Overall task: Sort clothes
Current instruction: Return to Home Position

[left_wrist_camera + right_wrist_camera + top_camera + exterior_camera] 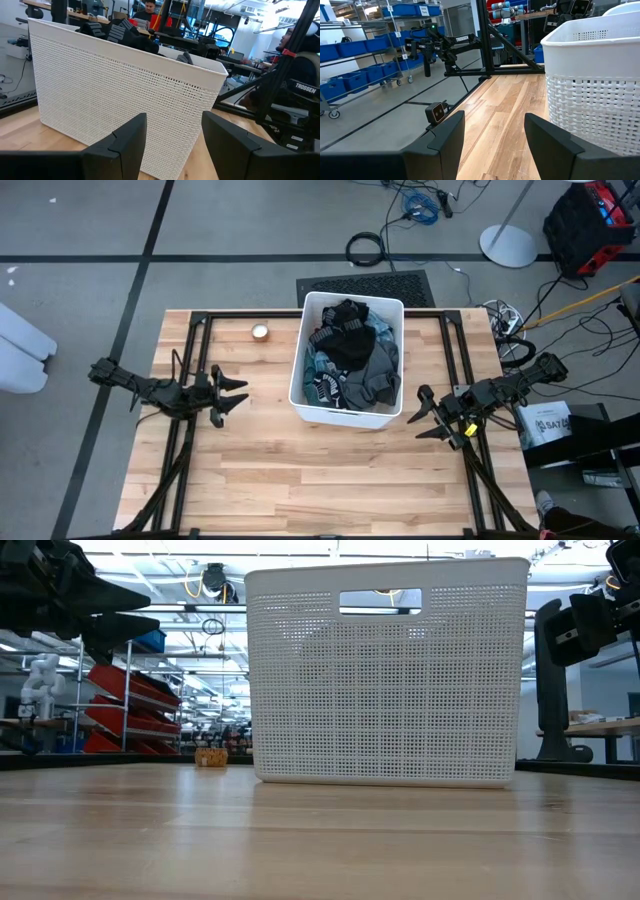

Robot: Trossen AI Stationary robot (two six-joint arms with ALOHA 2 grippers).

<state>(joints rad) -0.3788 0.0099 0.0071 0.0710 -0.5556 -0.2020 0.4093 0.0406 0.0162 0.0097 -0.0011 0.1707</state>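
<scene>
Clothes (pixel 350 355) are filling the centre-frame bin (pixel 297 370); left claw (pixel 237 394) and right claw (pixel 423 413) are gaping empty, already clear of its walls.

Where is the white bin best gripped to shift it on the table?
Probably the rim of the bin above the handle slot, in the short wall facing the low view, coming straight down, one finger inside, one outside. The wall is thin and upright, and no clothes show behind the slot. The left claw and right claw hang open beside the bin.
</scene>
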